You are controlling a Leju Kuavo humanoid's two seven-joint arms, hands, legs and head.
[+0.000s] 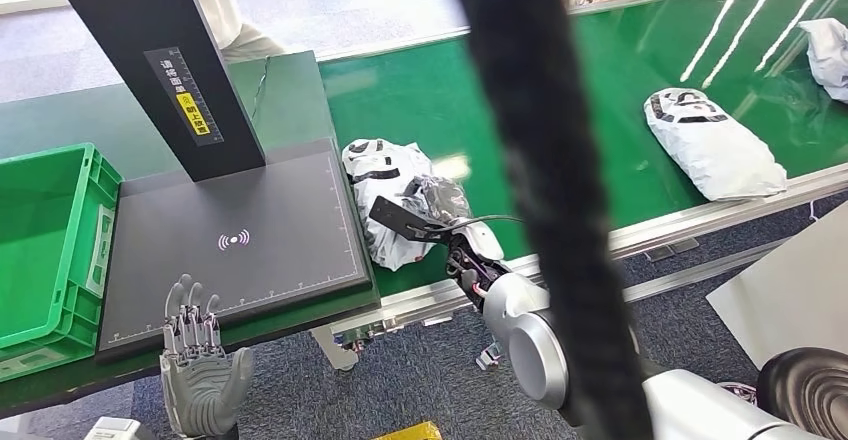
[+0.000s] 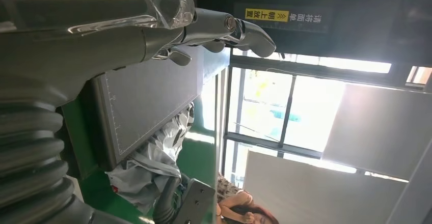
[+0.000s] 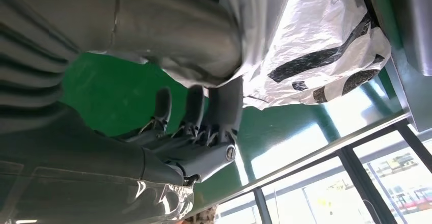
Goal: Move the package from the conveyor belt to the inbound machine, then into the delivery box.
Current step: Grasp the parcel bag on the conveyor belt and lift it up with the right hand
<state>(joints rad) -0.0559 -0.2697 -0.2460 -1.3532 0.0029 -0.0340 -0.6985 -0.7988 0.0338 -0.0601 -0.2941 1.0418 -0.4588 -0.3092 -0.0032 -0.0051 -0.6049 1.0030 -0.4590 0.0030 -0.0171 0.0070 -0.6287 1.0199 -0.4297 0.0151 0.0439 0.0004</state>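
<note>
A crumpled white package with black print point(image 1: 378, 175) lies on the green conveyor belt point(image 1: 440, 100), against the right edge of the inbound machine's black platform point(image 1: 235, 235). My right hand point(image 1: 447, 222) is on its right side. In the right wrist view the thick thumb point(image 3: 188, 28) lies over the package point(image 3: 316, 35) and the dark fingers point(image 3: 209, 114) curl under its edge, gripping it. My left hand point(image 1: 200, 360) is held upright and open, fingers spread, in front of the platform's near edge, holding nothing. The left wrist view shows its fingers point(image 2: 234, 30) beside the platform point(image 2: 153, 96).
A green crate point(image 1: 50, 230) stands left of the platform. The black scanner post point(image 1: 150, 60) rises behind it. Another white package point(image 1: 715, 140) lies further right on the belt, a third point(image 1: 825, 50) at the far right. A black cable point(image 1: 540, 160) hangs across the view. People stand beyond the belt.
</note>
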